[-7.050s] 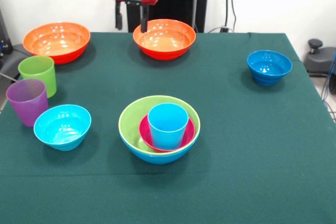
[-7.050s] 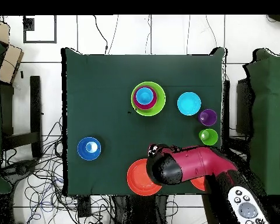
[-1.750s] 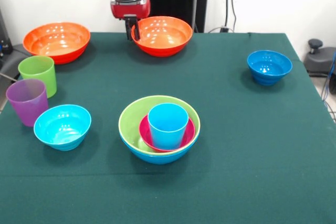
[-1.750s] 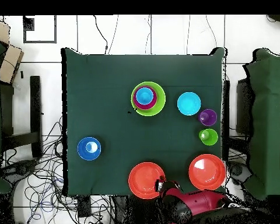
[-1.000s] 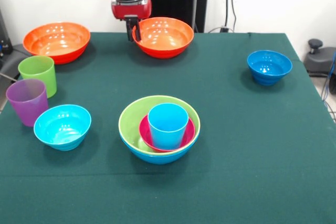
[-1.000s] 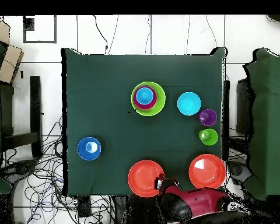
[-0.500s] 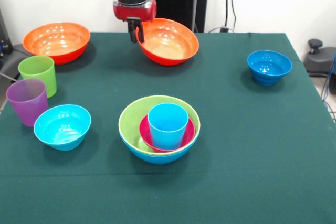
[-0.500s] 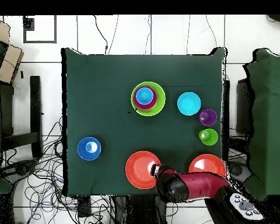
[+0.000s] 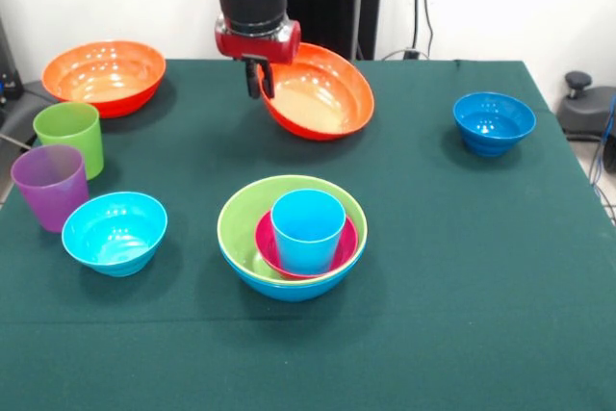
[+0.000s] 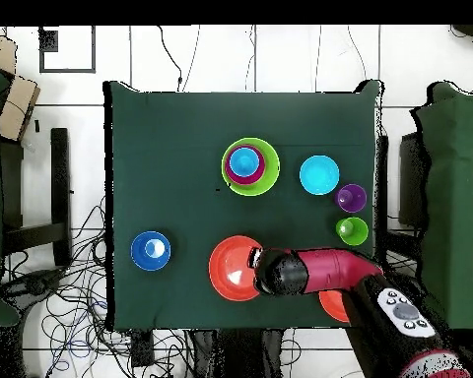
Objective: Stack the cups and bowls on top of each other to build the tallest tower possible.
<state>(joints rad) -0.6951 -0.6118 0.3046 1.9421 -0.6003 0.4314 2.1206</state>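
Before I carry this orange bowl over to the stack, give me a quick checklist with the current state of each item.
1. Grip: the gripper is pinched on the left rim of the orange bowl. Ok.
2. Lift: the bowl is tilted, its gripped side up, still on the green cloth. Ok, though a rim pinch may swing.
3. Stack: blue bowl, lime green bowl, magenta bowl, light blue cup upright on top. Ok.
4. Fit: a large bowl over the cup may not sit steadily. Cannot tell.
5. Path: nothing stands between the gripper and the stack. Ok.
6. Loose pieces, such as the cyan bowl, stand apart from the stack. Ok.
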